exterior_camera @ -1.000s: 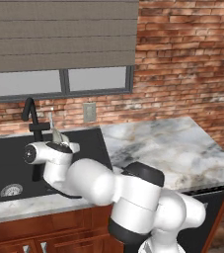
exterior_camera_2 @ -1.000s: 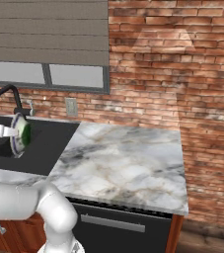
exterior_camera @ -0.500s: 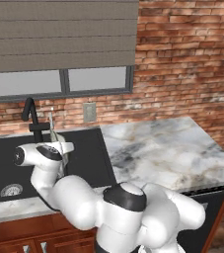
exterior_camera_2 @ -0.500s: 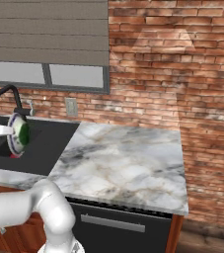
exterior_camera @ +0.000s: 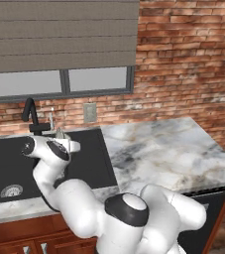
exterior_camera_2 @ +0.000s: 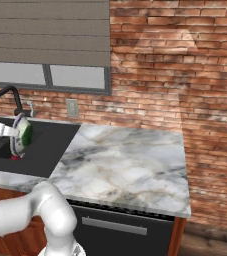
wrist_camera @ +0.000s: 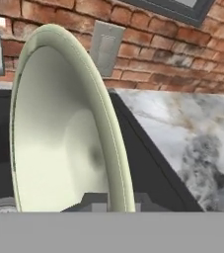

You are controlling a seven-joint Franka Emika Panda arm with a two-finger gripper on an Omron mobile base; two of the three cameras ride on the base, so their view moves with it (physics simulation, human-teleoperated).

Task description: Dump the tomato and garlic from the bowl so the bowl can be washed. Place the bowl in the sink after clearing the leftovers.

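My gripper (wrist_camera: 112, 200) is shut on the rim of the bowl (wrist_camera: 59, 133), a wide cream to pale green bowl held on edge, its inside bare. In the right base view the bowl (exterior_camera_2: 22, 135) hangs tilted over the black sink (exterior_camera_2: 50, 145), with the gripper (exterior_camera_2: 10, 132) at its left. A small red spot, likely the tomato (exterior_camera_2: 16, 157), lies in the basin just below the bowl. From the left base view the bowl (exterior_camera: 60, 133) shows edge-on above the hand (exterior_camera: 52, 146), over the sink (exterior_camera: 89, 158). The garlic is out of view.
A black gooseneck faucet (exterior_camera: 28, 111) stands behind the sink, close to the hand. A round drain (exterior_camera: 11, 190) sits in the left basin. A marble counter (exterior_camera: 168, 154) stretches to the right of the sink. Brick wall, an outlet (wrist_camera: 103, 47) and a window lie behind.
The bowl stays on edge over the sink at about the same spot. The arm's elbow has swung lower and toward the base.
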